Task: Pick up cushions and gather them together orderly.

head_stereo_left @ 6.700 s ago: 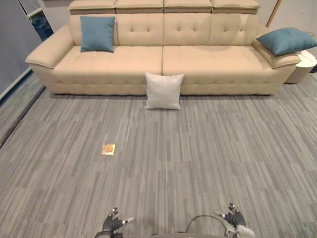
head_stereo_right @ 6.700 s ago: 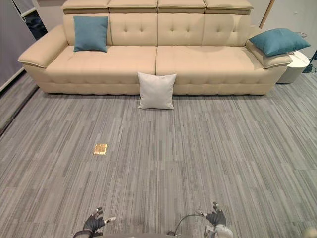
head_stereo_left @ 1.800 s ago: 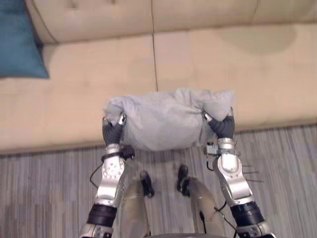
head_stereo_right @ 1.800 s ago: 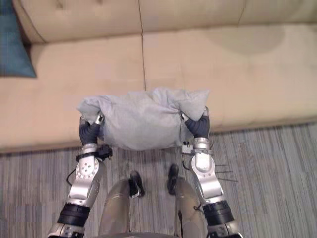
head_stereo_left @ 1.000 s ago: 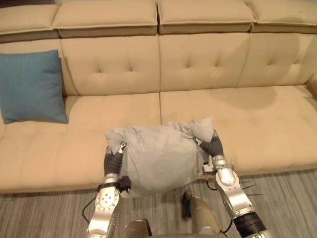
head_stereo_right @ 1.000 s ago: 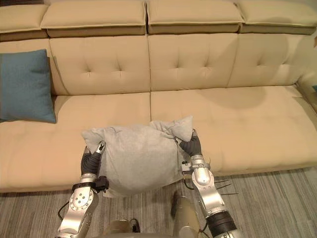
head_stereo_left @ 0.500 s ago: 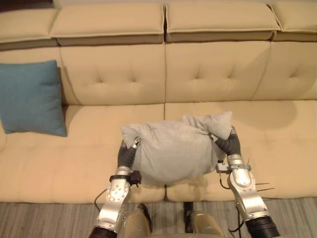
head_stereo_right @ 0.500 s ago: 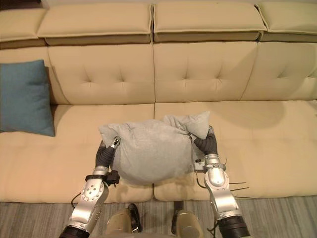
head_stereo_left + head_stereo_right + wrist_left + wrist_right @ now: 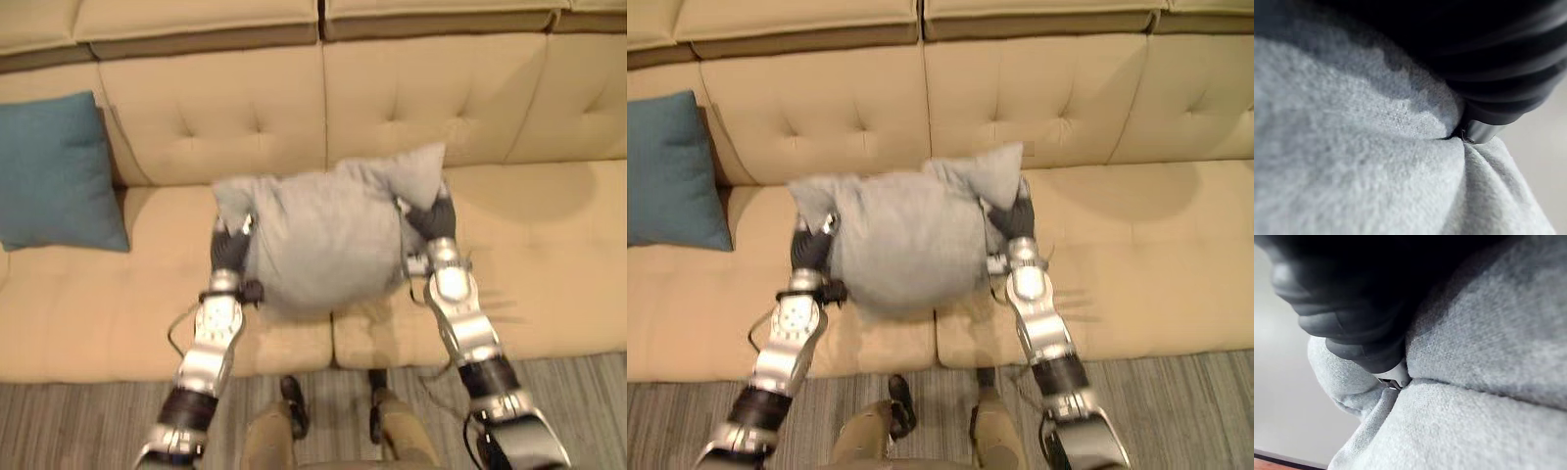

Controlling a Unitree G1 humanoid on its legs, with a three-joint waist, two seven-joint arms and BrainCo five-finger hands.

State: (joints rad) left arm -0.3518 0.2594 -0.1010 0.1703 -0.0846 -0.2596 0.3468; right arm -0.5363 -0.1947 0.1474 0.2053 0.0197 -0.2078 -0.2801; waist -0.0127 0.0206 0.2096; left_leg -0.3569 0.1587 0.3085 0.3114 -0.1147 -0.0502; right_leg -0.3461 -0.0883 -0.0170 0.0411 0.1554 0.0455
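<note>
- The grey cushion (image 9: 328, 240) is held up between the two hands above the seat of the beige sofa (image 9: 549, 245), over the seam between the two middle seat pads.
- Half a second ago it hung over the front part of the seat. Now it sits farther back, and its upper right corner overlaps the foot of the tufted backrest.
- It also looks taller and more upright than before, when it lay wider and flatter between the arms.
- The left hand (image 9: 230, 253) presses into the cushion's left side, as before. Its wrist view shows grey fabric bunched against the dark cover, but I cannot tell whether the hand clasps the cloth or only pushes on it.
- The right hand (image 9: 436, 217) is at the cushion's right side, just under the raised corner. I cannot tell its grip either, since fabric folds around the dark cover there too.
- Both arms reach farther out over the seat than half a second ago.
- The teal cushion (image 9: 54, 171) leans against the backrest at the left, well apart from the grey one. It has not moved on the sofa; the camera has shifted.
</note>
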